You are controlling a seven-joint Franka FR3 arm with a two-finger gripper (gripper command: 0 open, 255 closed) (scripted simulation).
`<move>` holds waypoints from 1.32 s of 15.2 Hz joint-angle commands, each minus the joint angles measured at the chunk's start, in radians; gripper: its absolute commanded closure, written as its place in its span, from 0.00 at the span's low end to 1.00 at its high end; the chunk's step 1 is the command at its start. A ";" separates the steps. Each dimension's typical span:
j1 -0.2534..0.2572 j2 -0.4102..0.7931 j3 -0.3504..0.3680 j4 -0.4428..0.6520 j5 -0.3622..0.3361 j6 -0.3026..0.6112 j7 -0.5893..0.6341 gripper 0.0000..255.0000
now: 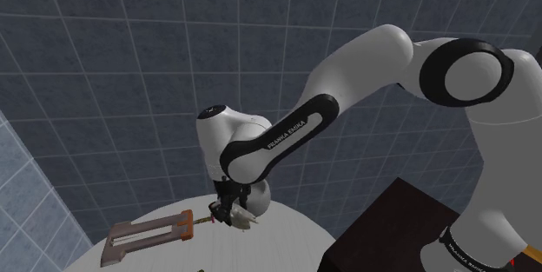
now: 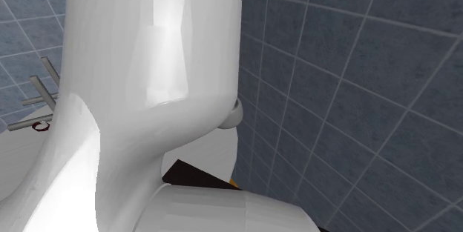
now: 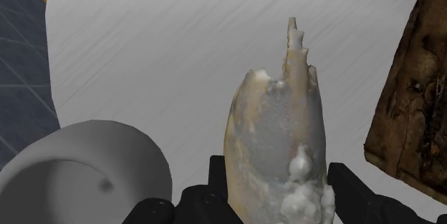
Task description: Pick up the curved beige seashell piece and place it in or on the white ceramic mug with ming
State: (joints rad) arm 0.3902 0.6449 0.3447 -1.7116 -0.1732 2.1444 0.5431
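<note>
The curved beige seashell piece (image 3: 276,129), pale with a jagged tip, stands between my two black fingers, and my gripper (image 3: 281,181) is shut on it. Just beside the gripper lies the white mug (image 3: 79,176), its open mouth facing the camera. In the shoulder view the gripper (image 1: 228,213) hangs low over the white table (image 1: 291,235) with the shell (image 1: 242,219) sticking out of it toward that view's right. The mug is hidden there behind the hand.
A rough dark-brown object (image 3: 414,101) lies on the table on the shell's other side. A brown flat frame with an orange end (image 1: 148,235) rests at the shoulder view's left. The dark stand (image 1: 395,227) is at lower right. Blue tiled walls surround the table.
</note>
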 commanded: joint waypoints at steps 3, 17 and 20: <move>-0.004 -0.032 0.008 -0.002 0.010 -0.029 -0.002 1.00; -0.161 0.125 -0.072 0.299 -0.015 -0.173 -0.260 1.00; -0.183 0.164 -0.060 0.335 -0.035 -0.175 -0.270 1.00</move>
State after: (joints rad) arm 0.2513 0.7671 0.3023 -1.4057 -0.1974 1.8860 0.3834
